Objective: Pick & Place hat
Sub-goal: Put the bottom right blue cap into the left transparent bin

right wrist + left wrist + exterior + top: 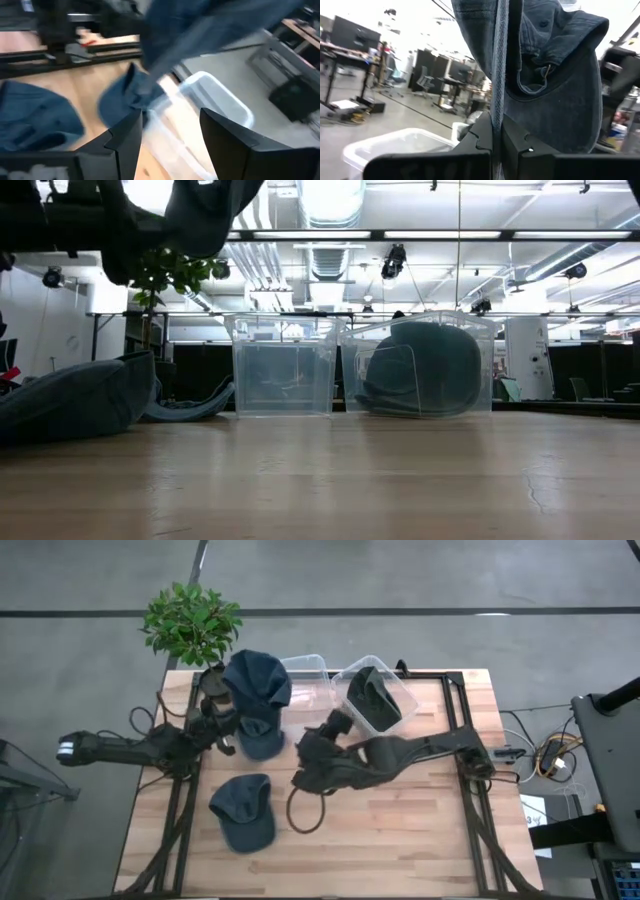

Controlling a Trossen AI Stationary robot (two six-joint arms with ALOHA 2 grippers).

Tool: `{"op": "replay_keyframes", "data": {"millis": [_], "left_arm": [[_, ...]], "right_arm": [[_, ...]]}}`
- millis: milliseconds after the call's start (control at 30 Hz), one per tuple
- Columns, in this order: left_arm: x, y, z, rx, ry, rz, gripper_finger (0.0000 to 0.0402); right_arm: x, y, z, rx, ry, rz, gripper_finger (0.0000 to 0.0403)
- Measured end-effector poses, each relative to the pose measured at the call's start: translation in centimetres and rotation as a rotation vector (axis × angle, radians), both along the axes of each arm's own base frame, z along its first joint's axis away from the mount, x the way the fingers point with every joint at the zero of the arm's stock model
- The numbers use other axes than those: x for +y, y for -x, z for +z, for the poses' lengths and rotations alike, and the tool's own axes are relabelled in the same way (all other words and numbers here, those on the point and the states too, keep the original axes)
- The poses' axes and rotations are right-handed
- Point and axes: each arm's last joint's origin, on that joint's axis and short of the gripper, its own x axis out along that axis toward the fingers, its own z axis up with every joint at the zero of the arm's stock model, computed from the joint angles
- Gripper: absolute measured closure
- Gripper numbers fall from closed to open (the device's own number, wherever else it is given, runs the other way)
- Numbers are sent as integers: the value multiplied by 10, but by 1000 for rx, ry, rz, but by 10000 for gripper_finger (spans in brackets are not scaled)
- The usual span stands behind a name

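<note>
On the left side of the table, the left gripper (222,718) is pinched tight on a blue hat (256,690) and holds it up in the air, beside the empty clear bin (310,675). Another blue hat (243,811) lies flat on the near left part of the wooden table (410,830). In the middle, the right gripper (167,131) has its fingers apart and holds nothing. On the far right, a second clear bin (375,695) has a dark hat inside.
</note>
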Motion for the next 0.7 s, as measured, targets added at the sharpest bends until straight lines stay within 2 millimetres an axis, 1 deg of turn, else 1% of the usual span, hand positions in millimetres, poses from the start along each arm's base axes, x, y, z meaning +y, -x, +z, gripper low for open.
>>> {"op": "replay_keyframes", "data": {"millis": [133,300,400,533,700], "left_arm": [[0,2,4,-24,-35,26,395],[0,4,8,-33,-88,49,395],[0,4,8,-29,-96,52,395],[0,4,8,-22,-107,56,395],[0,4,8,-28,-112,48,395]], "right_arm": [[4,-19,-10,-39,20,26,209],[4,-43,-25,-65,95,41,209],[4,-50,-27,-77,174,6,209],[4,-63,-32,-90,254,4,209],[-2,-70,-26,-145,278,-5,209]]}}
